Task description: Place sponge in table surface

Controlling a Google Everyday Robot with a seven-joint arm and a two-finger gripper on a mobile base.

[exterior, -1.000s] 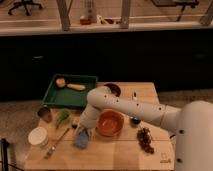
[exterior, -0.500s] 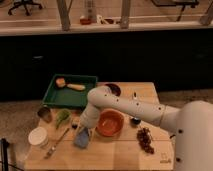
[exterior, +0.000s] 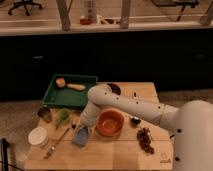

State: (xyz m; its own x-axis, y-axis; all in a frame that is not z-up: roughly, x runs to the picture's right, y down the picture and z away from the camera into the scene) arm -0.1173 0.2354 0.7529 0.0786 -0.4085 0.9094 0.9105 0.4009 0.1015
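Unreadably, a dark logo (exterior: 164, 161) marked the tabletop (exterior: 112, 156); the end effector (exterior: 83, 125), open, hung over the flat blue-grey sponge (exterior: 80, 137).

We are looking at what seems to be an office or lab floor, not a home. At the top, a wheeled office chair is standing on a hard, pale floor behind metal posts (exterior: 63, 15) and a light ledge (exterior: 115, 28). A long dark partition (exterior: 125, 55) is running below that ledge, and speckled flooring (exterior: 15, 117) is showing at the left. In front, a plank table (exterior: 115, 156) with a small logo (exterior: 165, 161) is carrying an odd mix of things, among them a green tray (exterior: 54, 98) and an orange bowl (exterior: 110, 123). A white robot arm (exterior: 125, 103) is reaching over it, with its gripper (exterior: 82, 128) hanging low, left of the bowl, right at the sponge (exterior: 80, 136).
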